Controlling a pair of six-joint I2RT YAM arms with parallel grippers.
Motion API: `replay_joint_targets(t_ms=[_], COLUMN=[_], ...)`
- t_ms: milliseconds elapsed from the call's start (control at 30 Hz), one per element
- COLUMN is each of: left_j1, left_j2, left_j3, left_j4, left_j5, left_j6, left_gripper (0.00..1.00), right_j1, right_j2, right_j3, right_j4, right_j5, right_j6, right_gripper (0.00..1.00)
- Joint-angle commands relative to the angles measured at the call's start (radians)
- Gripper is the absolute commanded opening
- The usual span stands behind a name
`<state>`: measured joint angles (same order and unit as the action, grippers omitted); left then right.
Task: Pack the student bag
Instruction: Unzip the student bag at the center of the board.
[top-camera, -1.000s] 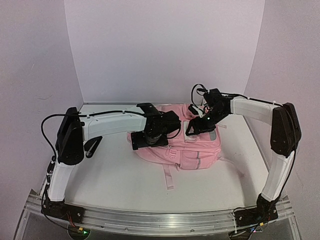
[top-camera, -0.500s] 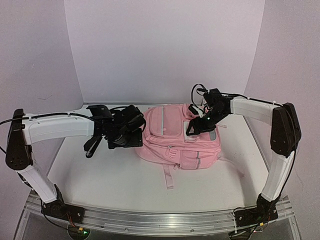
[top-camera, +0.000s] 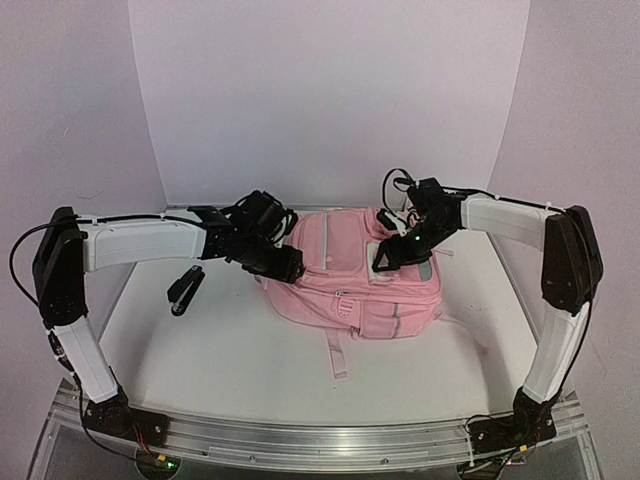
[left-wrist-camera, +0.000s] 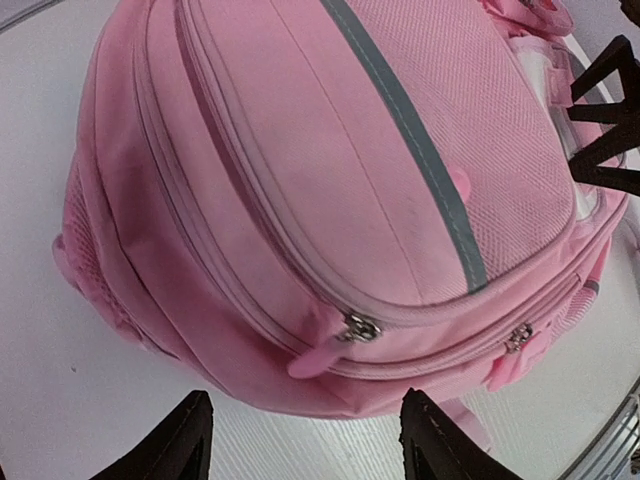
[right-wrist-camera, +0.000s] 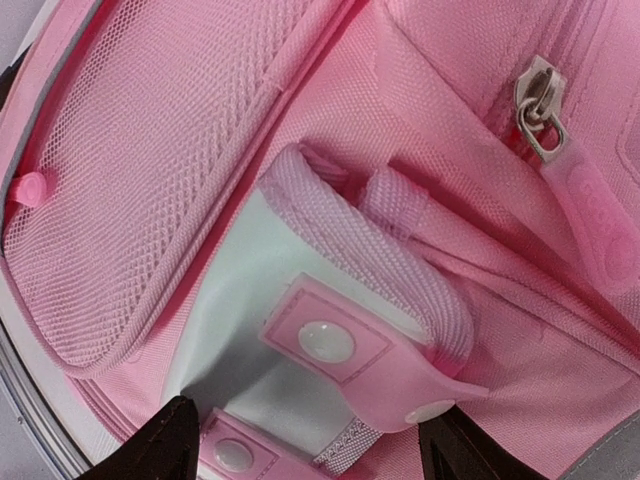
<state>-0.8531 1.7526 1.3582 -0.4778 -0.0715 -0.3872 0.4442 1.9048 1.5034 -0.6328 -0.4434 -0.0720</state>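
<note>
**Position of the workpiece.** The student bag (top-camera: 350, 285) lies flat near the middle of the table (top-camera: 250, 360) with its front face up. One strap (top-camera: 338, 355) trails toward the near edge. This position presents the zip lines to both arms from above.

**Left arm.** The left gripper (top-camera: 283, 268) hangs at the bag's left edge, just above the fabric. In the left wrist view its jaws are spread and nothing is between them. The gripper (left-wrist-camera: 305, 425) faces two zip pulls (left-wrist-camera: 355, 328) on the rounded edge of the bag. Both zips appear closed there. The likely purpose of this position is to take a pull and open a compartment.

**Right arm.** The right gripper (top-camera: 383, 262) is low over the far right part of the bag. Its jaws are also spread. In the right wrist view the fingers (right-wrist-camera: 150, 445) stand on either side of a pink snap tab (right-wrist-camera: 330, 345) that lies over a pale panel, next to a mesh pocket (right-wrist-camera: 150, 170). They are not closed on the tab. Contact with the fabric cannot be confirmed from these views. The placement suggests a bracing role: it would hold the soft bag down while the other arm pulls.

**Other item.** A black elongated object (top-camera: 185, 290) lies on the table left of the bag and apart from it. Its type cannot be determined. It is probably an item to pack — the packing step itself appears not yet started.
</note>
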Motion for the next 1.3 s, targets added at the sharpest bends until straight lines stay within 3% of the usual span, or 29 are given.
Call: replay_joint_targets(t_ms=[0,267,367,733,933,1133,1267], left_j1=[0.042,0.054,0.055,0.049,-0.061,-0.187,-0.151], left_j2=[0.028,0.125,0.14,0.092,0.112,0.225,0.144], left_j3=[0.037,0.082,0.089,0.096,0.178,0.365,0.257], left_j4=[0.073,0.059,0.05,-0.018,-0.075,-0.214,-0.144], left_j5=[0.162,0.272,0.278,0.318,0.371,0.43,0.377], left_j6=[0.159,0.224,0.23,0.23,0.242,0.243,0.178], left_gripper=[0.63,0.55,0.48,0.01,0.0,0.0,0.0], right_j1=[-0.001,-0.002,-0.002,-0.038,-0.043,-0.043,-0.044], right_j2=[-0.009,-0.011,-0.012,-0.003,0.05,0.109,0.103], right_j3=[-0.026,-0.023,-0.022,-0.02,0.048,0.12,0.076], right_j4=[-0.012,-0.021,-0.023,-0.031,-0.031,-0.038,-0.041], right_j5=[0.024,0.032,0.037,0.05,0.052,0.072,0.118], right_j6=[-0.016,-0.019,-0.022,-0.037,-0.044,-0.066,-0.118], right_gripper=[0.75,0.76,0.76,0.76,0.76,0.76,0.76])
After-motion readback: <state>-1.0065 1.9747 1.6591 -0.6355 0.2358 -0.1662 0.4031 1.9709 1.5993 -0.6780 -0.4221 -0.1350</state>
